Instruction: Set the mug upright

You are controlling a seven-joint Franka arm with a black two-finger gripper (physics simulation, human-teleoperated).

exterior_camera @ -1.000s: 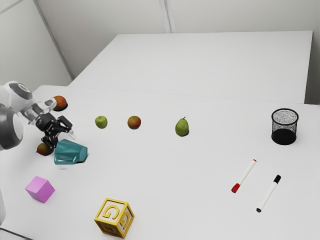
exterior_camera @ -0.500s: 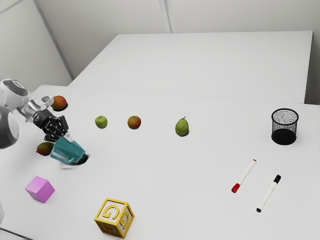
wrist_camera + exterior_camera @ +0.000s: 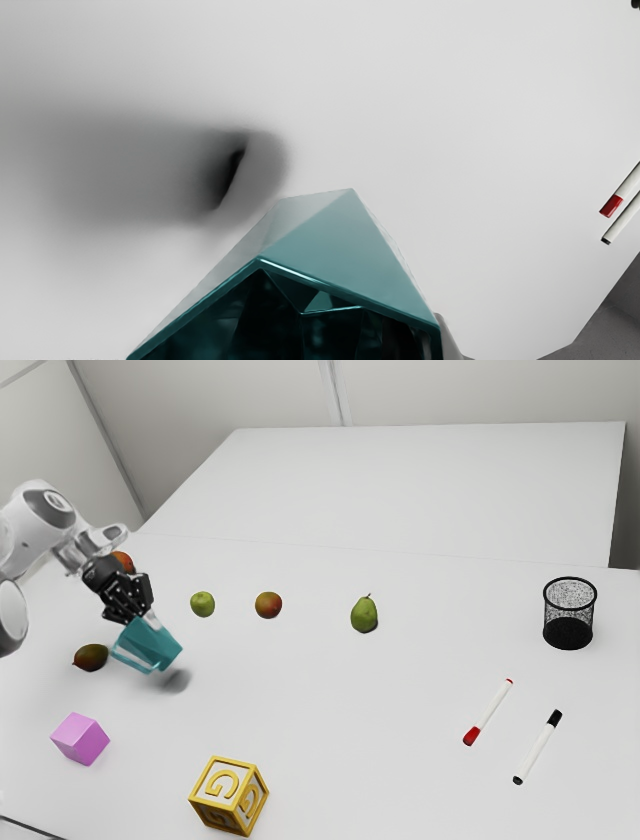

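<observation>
- step in hand, as i judge it: the mug [image 3: 150,646] is up off the table [image 3: 320,710] and the righting is partway, since it hangs tilted, apart from its shadow [image 3: 176,679].
- claw [image 3: 142,616]: it has hold of the mug, seemingly by the mouth end; how wide its fingers stand i cannot tell.
- place: the mug hangs just below the claw's fingertips.
- pointing: its mouth opens back toward the claw's arm side, its base aims outward and down, away from the claw.
- long axis: slanted, neither flat nor vertical.
- next move: likely turn the base further down beneath the claw, level it, lower it onto the table, then let go; releasing while slanted could tip it.
</observation>
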